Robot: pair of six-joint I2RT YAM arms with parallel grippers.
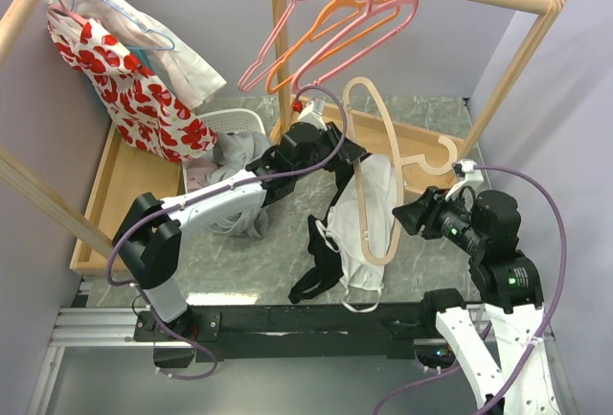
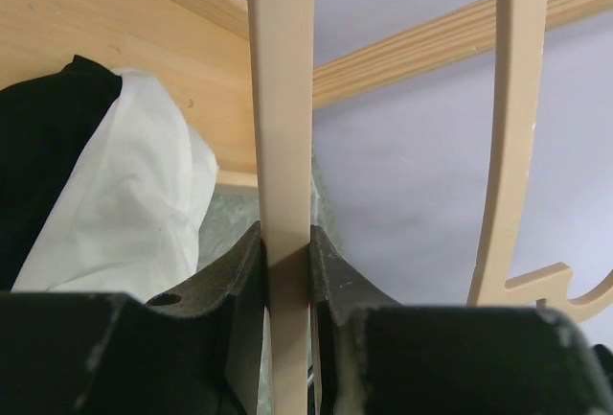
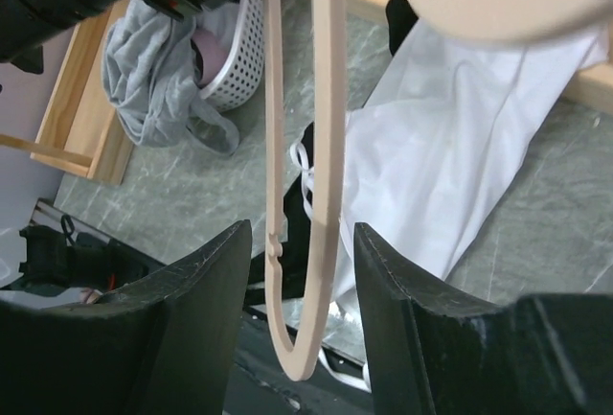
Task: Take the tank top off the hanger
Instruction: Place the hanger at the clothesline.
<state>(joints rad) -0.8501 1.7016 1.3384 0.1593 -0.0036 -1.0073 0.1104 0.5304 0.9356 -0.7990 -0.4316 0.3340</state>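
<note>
My left gripper (image 1: 347, 151) is shut on one arm of the beige wooden hanger (image 1: 369, 127) and holds it up over the table. In the left wrist view the jaws (image 2: 285, 242) clamp the beige bar (image 2: 283, 99). The white and black tank top (image 1: 347, 228) lies crumpled on the marble table under the hanger. It also shows in the left wrist view (image 2: 124, 195) and the right wrist view (image 3: 460, 147). My right gripper (image 1: 410, 214) is open. The hanger's bare lower end (image 3: 321, 195) hangs between its fingers (image 3: 302, 233) without touching them.
Pink and orange hangers (image 1: 335, 22) hang on the wooden rail at the back. A red and white garment (image 1: 134, 89) hangs at the left. A white perforated basket (image 1: 230, 126) with grey clothes (image 1: 235, 161) stands behind my left arm. The wooden rack base (image 1: 115, 185) borders the table.
</note>
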